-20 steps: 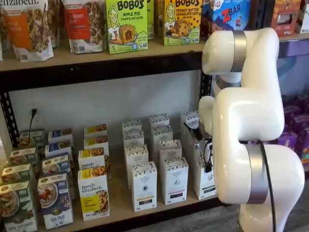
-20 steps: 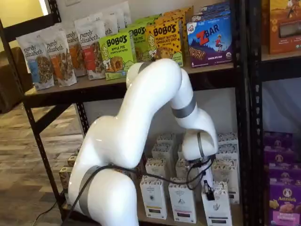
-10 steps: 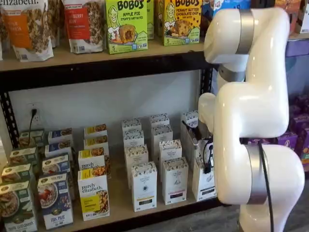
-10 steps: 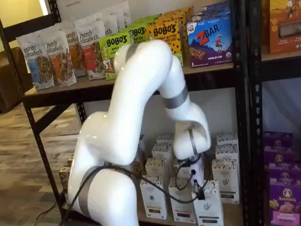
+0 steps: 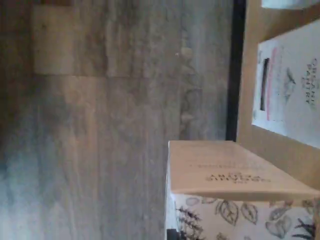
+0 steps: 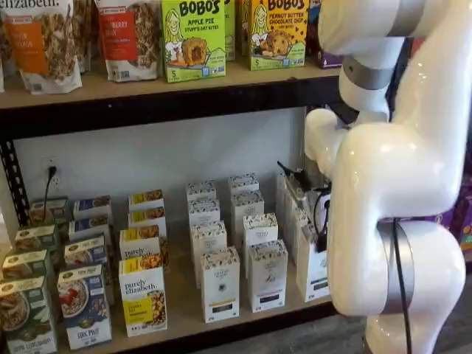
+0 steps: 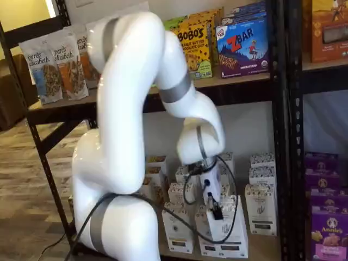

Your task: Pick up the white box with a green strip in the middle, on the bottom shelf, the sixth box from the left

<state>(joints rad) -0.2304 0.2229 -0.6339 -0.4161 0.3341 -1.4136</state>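
Note:
My gripper (image 7: 213, 208) is shut on the white box (image 7: 231, 232) at its speckled top and holds it just off the front of the bottom shelf (image 7: 267, 246). In a shelf view the box (image 6: 312, 264) hangs beside the arm, with the black fingers (image 6: 321, 234) at its top and a dark strip low on its front. The wrist view shows the box's tan-looking front and leaf-patterned band close up, with the shelf board (image 5: 247, 115) and its black rail beyond. The strip's green colour is too small to tell.
Other white cartons (image 6: 267, 274) stand in rows on the shelf, one with a pink strip in the wrist view (image 5: 287, 85). Purely Elizabeth boxes (image 6: 142, 295) stand at the left. The upper shelf holds Bobo's boxes (image 6: 193, 37). A black post (image 7: 283, 136) and purple boxes (image 7: 329, 228) are at the right.
The gripper has drawn the white box out from its row toward the shelf front and up. The arm's upper joints have swung higher and back.

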